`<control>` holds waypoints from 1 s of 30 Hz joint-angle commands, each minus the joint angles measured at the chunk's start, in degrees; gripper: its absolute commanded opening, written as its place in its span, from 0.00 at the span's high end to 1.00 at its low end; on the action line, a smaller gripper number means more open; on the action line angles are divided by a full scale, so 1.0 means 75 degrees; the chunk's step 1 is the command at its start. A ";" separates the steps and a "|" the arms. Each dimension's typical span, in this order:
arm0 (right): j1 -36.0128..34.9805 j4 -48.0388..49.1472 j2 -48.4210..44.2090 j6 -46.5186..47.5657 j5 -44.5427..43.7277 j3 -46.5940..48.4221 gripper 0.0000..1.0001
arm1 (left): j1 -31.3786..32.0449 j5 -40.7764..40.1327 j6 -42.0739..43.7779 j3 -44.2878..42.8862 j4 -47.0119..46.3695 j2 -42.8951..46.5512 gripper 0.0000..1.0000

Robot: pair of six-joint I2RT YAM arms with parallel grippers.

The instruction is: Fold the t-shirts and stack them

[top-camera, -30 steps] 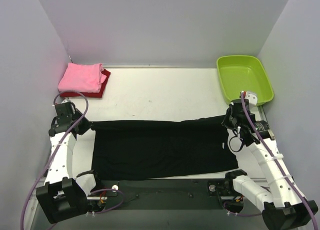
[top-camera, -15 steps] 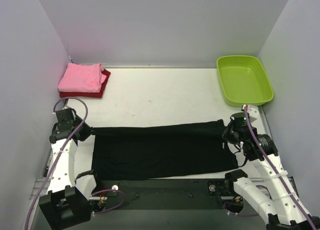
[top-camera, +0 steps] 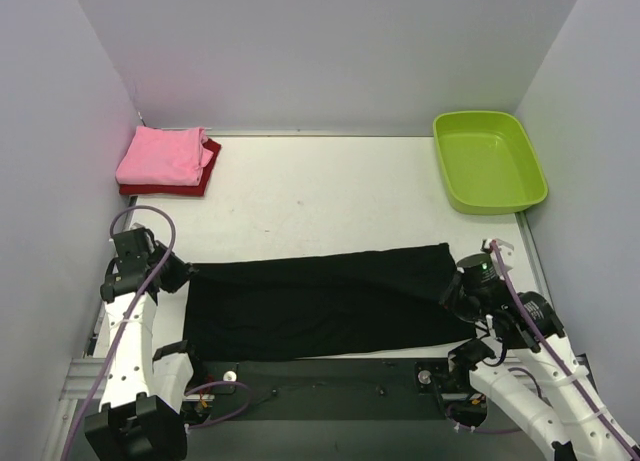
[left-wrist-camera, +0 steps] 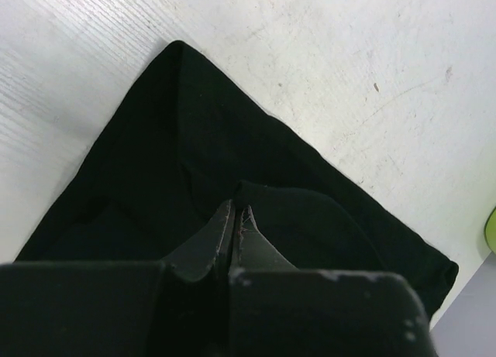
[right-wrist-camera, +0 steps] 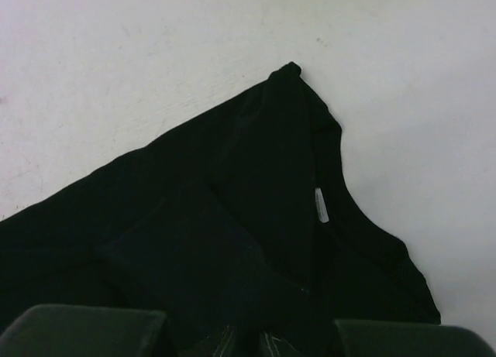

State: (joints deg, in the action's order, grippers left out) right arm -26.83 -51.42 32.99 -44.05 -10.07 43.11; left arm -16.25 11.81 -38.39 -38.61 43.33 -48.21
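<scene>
The large black t-shirt lies as a long folded band across the near part of the table. My left gripper is shut on its left end; in the left wrist view the closed jaws pinch a raised fold of black cloth. My right gripper is open over its right end, where the neck opening and a small white label show. The pink t-shirt lies folded on top of the folded dark red t-shirt at the far left corner.
A lime-green plastic tub stands at the far right, with nothing in it. Grey walls close the table on the left, back and right. A dark rail carrying the arm bases runs along the near edge.
Both grippers have drawn the black t-shirt's far edge toward the near edge, so the band is narrower and lies closer to the arm bases. The pink and dark red stack has not moved.
</scene>
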 commanded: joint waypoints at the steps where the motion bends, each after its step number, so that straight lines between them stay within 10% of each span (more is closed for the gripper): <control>1: -0.0208 -0.0854 -0.0028 -0.0501 -0.0170 0.0192 0.76 | -0.0048 0.0030 -0.0061 -0.0218 0.0291 -0.0006 0.96; 4: -0.0243 -0.1148 -0.0075 -0.0501 -0.0321 0.0474 0.51 | -0.0060 -0.0063 -0.0061 -0.0313 0.0433 0.0168 0.92; 7: -0.0243 -0.1207 -0.0029 -0.0455 -0.0485 0.0720 0.48 | -0.0048 -0.0075 -0.0061 -0.0301 0.0457 0.0415 0.83; 11: -0.0255 -0.0647 0.0393 -0.0244 -0.0626 0.0768 0.47 | -0.0048 0.0018 0.0044 -0.0674 0.0644 0.0544 0.68; 20: -0.0325 0.1193 0.1963 0.0189 -0.0544 0.0381 0.47 | -0.0025 0.0229 0.0256 -0.1134 0.1523 0.0942 0.66; 30: -0.0396 0.3245 0.4750 0.0952 -0.0018 0.0989 0.49 | 0.0034 0.1505 -0.0388 0.0038 -0.1238 -0.0004 0.68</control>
State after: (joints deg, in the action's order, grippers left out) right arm -29.19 -33.93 62.92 -39.75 -11.38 46.92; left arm -16.21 16.97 -38.59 -40.97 45.65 -44.16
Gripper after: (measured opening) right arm 0.510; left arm 0.324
